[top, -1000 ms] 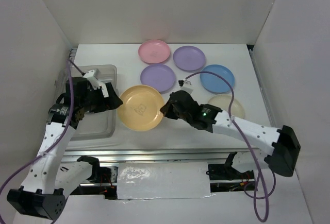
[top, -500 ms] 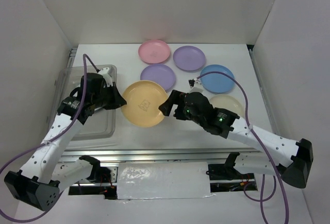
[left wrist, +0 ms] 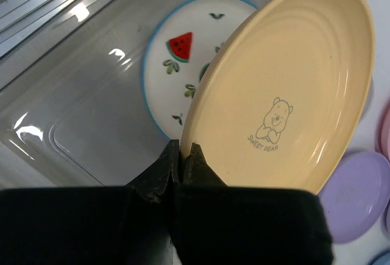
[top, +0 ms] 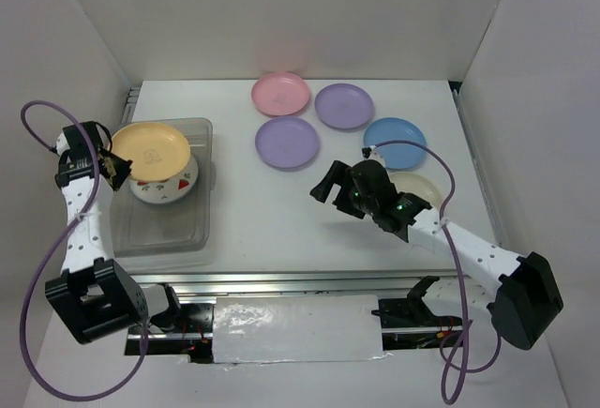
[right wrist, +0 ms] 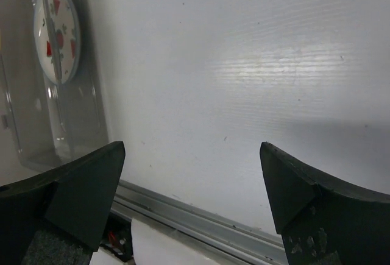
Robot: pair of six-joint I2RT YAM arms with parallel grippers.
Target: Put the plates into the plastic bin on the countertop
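My left gripper (top: 117, 166) (left wrist: 181, 149) is shut on the rim of the orange-yellow plate (top: 150, 148) (left wrist: 286, 82), which hangs tilted over the clear plastic bin (top: 197, 239) (left wrist: 67, 100). A white plate with red fruit prints (top: 173, 188) (left wrist: 173, 58) (right wrist: 56, 30) lies inside the bin, partly under the held plate. On the countertop (top: 262, 211) lie a pink plate (top: 280, 94), two purple plates (top: 344, 105) (top: 287, 141), a blue plate (top: 395, 141) and a cream plate (top: 417, 188) half hidden by my right arm. My right gripper (top: 328, 183) (right wrist: 192, 155) hangs open and empty over bare countertop.
White walls close in the back and both sides. A metal rail (top: 300, 281) (right wrist: 201, 219) runs along the front edge. The left arm's purple cable (top: 42, 113) loops near the left wall. The bin sits at the left, close to the front rail.
The orange-yellow plate passed from the right gripper to the left, which swung it left over the bin. The right gripper opened and drew back to the right.
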